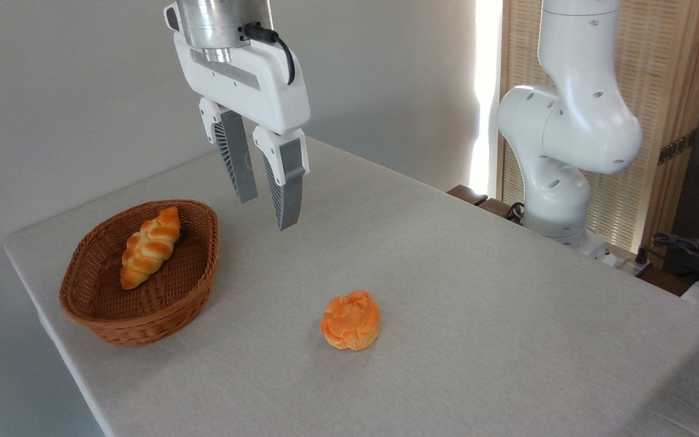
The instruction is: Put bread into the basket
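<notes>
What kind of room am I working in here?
Probably a home-like test setup: cloth-covered table, wicker basket holding a braided loaf, wooden slatted screen behind the arm's base.

Gripper: white two-finger gripper [267, 212], fingers apart, empty, above the table.
Bun: small round orange-golden bun [350, 320], on grey tablecloth [477, 291].
Basket: oval brown wicker basket [137, 318], holding braided golden loaf [150, 246].

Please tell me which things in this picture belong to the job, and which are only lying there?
Belong to the job:
small round orange bun
oval brown wicker basket
gripper, fingers apart, holding nothing

Only lying there:
long braided golden loaf, already in the basket
dark cables at the right edge
</notes>
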Controlling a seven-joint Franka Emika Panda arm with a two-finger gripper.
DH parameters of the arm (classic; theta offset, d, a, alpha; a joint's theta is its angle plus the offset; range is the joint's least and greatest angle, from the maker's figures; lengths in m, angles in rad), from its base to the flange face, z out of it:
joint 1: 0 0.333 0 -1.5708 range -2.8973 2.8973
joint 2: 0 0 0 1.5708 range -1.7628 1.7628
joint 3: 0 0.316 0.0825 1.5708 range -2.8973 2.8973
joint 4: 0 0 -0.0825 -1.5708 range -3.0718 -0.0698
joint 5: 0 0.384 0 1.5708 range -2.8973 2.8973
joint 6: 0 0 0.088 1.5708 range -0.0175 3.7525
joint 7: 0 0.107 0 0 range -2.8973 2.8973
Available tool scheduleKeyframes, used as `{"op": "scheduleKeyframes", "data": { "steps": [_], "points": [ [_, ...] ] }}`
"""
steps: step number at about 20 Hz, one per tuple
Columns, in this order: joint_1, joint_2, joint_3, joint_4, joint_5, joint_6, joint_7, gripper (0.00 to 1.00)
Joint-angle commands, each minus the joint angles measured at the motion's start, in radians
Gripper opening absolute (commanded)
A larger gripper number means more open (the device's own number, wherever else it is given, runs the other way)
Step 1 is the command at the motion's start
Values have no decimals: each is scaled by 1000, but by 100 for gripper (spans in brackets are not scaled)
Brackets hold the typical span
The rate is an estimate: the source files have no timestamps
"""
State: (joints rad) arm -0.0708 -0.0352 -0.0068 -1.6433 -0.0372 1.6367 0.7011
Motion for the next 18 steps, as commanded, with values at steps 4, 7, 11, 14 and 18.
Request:
{"op": "scheduleKeyframes", "data": {
  "steps": [4, 7, 11, 14, 18],
  "points": [
    [-1, 0, -10, 11, -15, -24, 0, 100],
    [-3, -2, -10, 7, -16, -26, 0, 100],
    [-3, 1, -12, 2, -18, -6, -2, 100],
    [-3, 1, -13, -7, -33, 9, -2, 100],
    [-3, -20, -10, -82, -29, 9, 11, 100]
  ]
}}
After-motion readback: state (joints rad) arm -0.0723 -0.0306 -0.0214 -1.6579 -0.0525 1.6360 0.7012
